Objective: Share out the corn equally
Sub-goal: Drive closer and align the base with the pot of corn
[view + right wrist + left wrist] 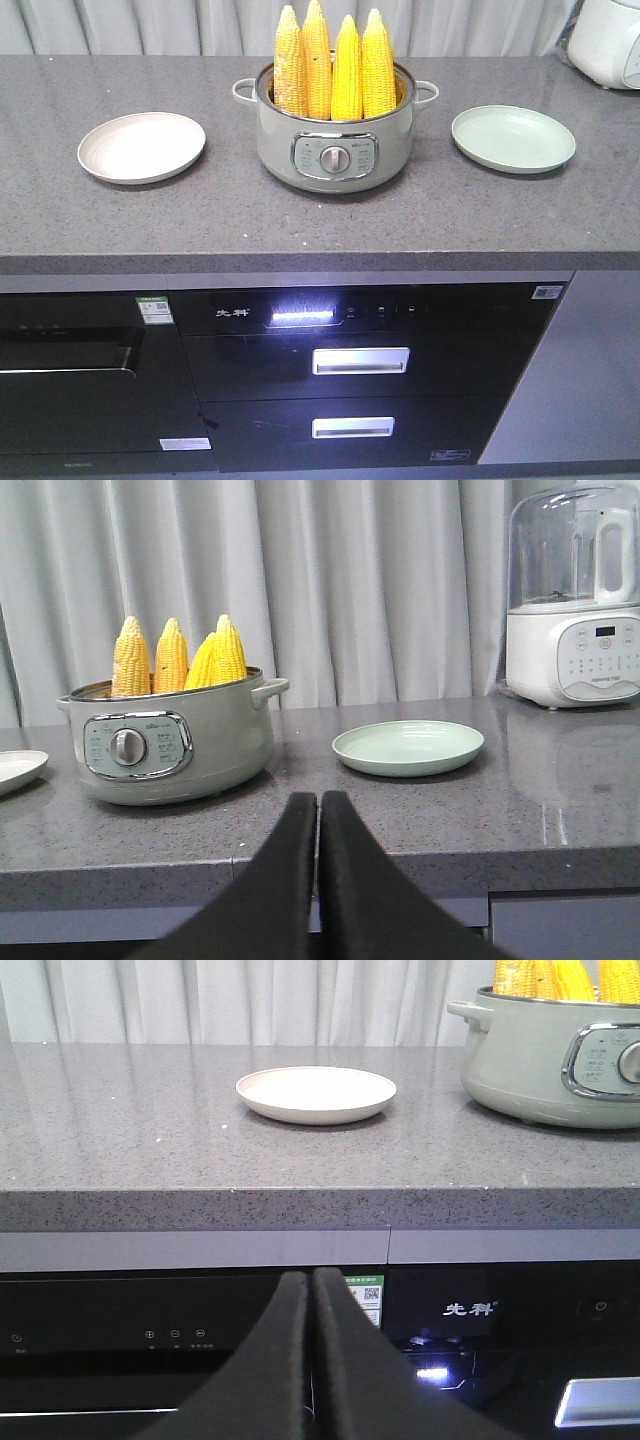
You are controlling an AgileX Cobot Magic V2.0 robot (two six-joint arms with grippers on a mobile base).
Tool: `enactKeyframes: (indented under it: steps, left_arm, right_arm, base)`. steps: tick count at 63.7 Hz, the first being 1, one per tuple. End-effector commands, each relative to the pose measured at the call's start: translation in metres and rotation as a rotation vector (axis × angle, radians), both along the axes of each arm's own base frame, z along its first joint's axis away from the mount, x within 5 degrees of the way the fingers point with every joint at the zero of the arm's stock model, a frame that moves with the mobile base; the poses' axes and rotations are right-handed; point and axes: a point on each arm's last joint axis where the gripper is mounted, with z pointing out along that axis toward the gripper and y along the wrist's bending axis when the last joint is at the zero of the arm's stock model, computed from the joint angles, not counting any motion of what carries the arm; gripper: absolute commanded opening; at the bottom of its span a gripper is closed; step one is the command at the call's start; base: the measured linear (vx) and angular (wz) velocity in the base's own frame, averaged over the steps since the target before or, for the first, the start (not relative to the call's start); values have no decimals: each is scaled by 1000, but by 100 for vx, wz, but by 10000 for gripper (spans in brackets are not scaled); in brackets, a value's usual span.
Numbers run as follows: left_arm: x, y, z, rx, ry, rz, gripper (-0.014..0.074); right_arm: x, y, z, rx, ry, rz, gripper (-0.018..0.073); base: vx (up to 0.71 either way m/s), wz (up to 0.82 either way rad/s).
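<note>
1. Your left gripper [313,1282] is closed: the two black fingers press together tip to tip with nothing between them. It sits low, in front of the counter [200,225] edge and about level with the counter top.
2. Your right gripper [319,802] is the same, with the fingers pinched together and holding nothing. It is also low, in front of the counter edge.
3. The corn [331,62] is four cobs, all in the pot [335,150]. They stand upright with tips up, packed side by side and touching, and their top halves stick out above the rim. Colour runs from pale to deep yellow.
4. The pot is round and grey-green, with a handle on each side. Its control panel and dial face you. It stands mid-counter.
5. The beige plate [141,147] lies flat on your left of the pot, near it but not touching.
6. The green plate [513,139] lies flat on your right of the pot, also apart from it.
7. The white appliance [573,600] has a clear jug on top and stands at the far right back of the counter, well apart from the green plate.
8. Under the counter there is a lit strip [300,316] on a black panel, with two drawers [360,395] with metal handles below it.
9. A pale curtain [380,580] hangs behind the counter.
</note>
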Motion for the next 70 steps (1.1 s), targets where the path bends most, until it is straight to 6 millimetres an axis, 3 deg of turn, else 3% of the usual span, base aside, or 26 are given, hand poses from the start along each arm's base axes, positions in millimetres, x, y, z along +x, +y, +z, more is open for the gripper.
enactKeyframes:
  steps: [1,70]
  left_arm:
    - [0,0,3,-8,-79,2,-6]
    - [0,0,3,-8,-79,2,-6]
  right_arm:
    - [-1,-1,4,-15,-64,-16,-3]
    - [-1,-1,4,-15,-64,-16,-3]
  base:
    - [2,0]
    - [3,0]
